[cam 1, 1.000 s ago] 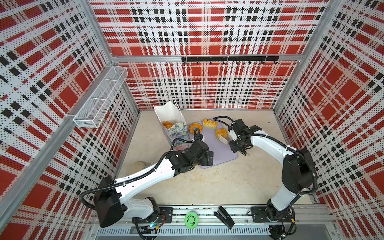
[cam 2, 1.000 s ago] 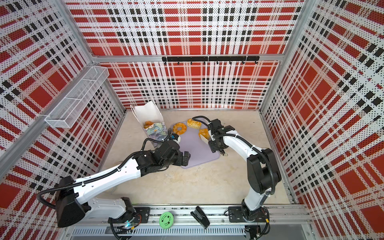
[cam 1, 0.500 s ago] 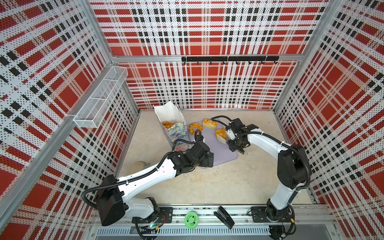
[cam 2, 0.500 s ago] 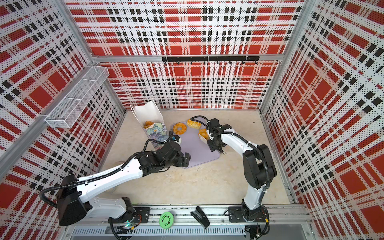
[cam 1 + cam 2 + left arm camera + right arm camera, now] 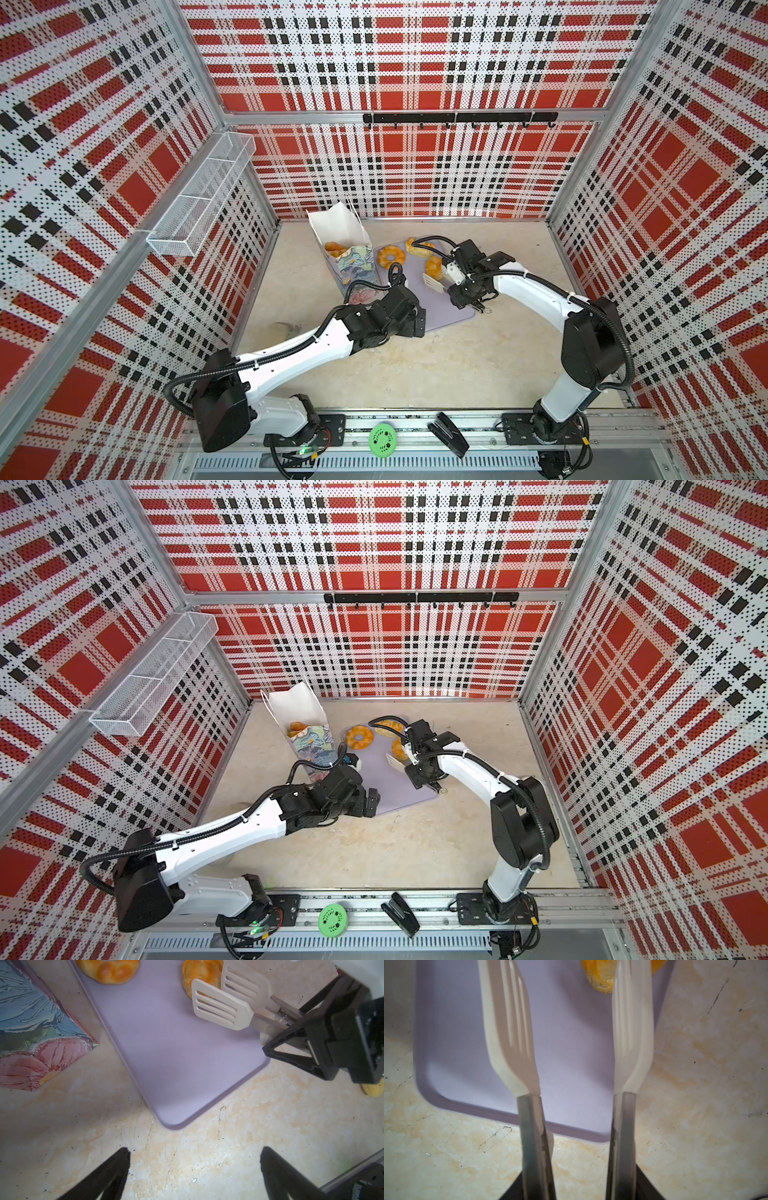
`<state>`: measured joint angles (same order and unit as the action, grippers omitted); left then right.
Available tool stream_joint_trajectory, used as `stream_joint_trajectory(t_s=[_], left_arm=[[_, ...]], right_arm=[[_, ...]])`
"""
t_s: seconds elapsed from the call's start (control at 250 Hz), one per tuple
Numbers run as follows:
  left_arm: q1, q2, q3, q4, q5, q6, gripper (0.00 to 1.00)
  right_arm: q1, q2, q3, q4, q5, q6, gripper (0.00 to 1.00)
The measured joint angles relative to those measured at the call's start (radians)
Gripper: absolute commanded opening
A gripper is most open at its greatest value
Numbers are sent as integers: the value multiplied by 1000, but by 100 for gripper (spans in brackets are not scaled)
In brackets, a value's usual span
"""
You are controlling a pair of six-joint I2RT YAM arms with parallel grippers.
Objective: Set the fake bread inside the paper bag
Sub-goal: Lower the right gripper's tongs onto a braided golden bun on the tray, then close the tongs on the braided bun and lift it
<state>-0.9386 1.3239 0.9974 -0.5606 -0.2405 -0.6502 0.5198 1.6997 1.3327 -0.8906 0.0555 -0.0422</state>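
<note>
Fake bread [image 5: 334, 249] shows as orange lumps inside the paper bag [image 5: 353, 262], which stands upright and open-topped on the table [image 5: 415, 365], just beside the lilac tray [image 5: 442, 313] at its 10 o'clock; their number cannot be told. On the tray's far half lie three more: a ring [image 5: 390, 257] at 11 o'clock, a curved roll [image 5: 419, 247] at 12 o'clock, and a croissant [image 5: 433, 268] nearer the middle. The right gripper [image 5: 454, 286], reaching in from 3 o'clock, is clamped on the metal handles of the tongs [image 5: 220, 1007]; their two slotted white blades stand apart, and one overlaps the croissant's edge, contact uncertain. The left gripper [image 5: 194, 1159] is spread wide, holding nothing, above bare table off the tray's 7 o'clock corner; in both top views its wrist and cable cover the bag's foot. Only the left wrist view shows a yellow lump [image 5: 373, 1089] on the table behind the right gripper; the top views hide it under the arm. Only the top views show the bag's contents, the wire basket [image 5: 199, 195] on the wall at 9 o'clock, the hook rail [image 5: 457, 118] at 12 o'clock, and the green disc [image 5: 382, 439] and stapler [image 5: 449, 434] at 6 o'clock.
</note>
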Motion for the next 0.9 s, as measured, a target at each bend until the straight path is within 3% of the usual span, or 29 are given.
stream_joint_trajectory(t_s=[0.296,0.896], left_arm=[[-2,0,0,0,0,-1,99],[-8,-1,-8,0,1,-5,99]], right_arm=[[-5,6,1,-10,80,-1,55],[-10,146,88,5,113,-17,58]])
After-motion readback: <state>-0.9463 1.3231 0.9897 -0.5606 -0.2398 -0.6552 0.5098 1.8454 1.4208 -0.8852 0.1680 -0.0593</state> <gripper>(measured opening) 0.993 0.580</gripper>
